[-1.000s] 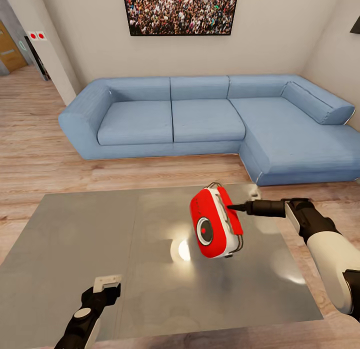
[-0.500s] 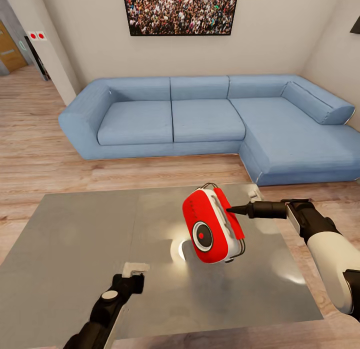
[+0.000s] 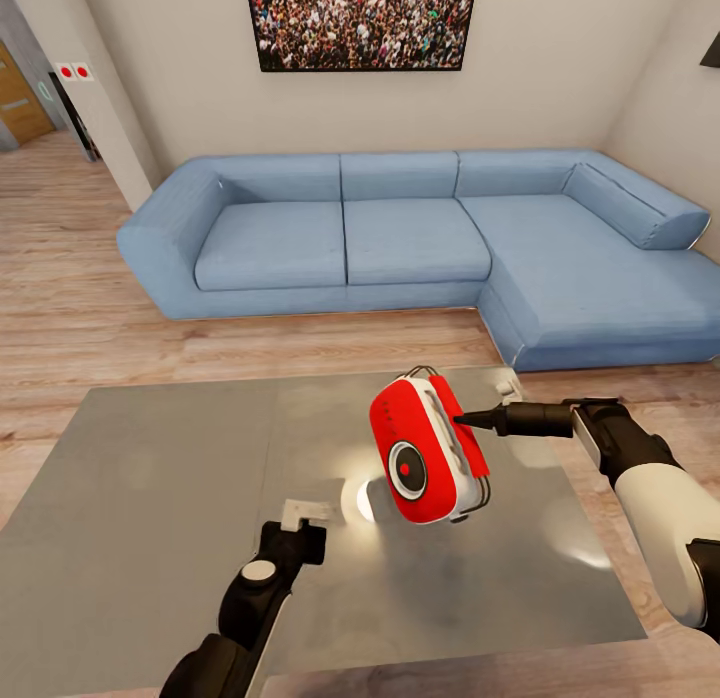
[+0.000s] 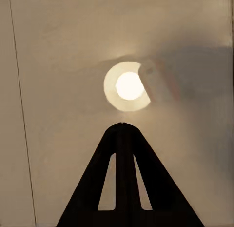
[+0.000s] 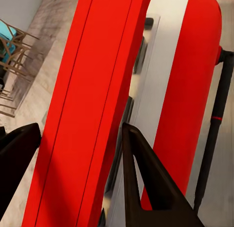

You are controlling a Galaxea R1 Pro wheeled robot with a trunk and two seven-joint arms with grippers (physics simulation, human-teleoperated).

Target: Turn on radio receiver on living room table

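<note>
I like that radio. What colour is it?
The radio is red with white trim and a dark dial, best seen in the head view.

Blue L-shaped sofa (image 3: 420, 248) vs off-white wall; framed crowd photo (image 3: 360, 23) above. Pale wood floor (image 3: 70, 308). Doorway w/ wooden door (image 3: 22, 96) far left.

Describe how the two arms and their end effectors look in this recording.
Both arms are glossy black at the wrist. The right arm has a white forearm shell and a slim black right end effector. The left end effector carries a pale grey tip and a round grey cap. No cables visible.
</note>
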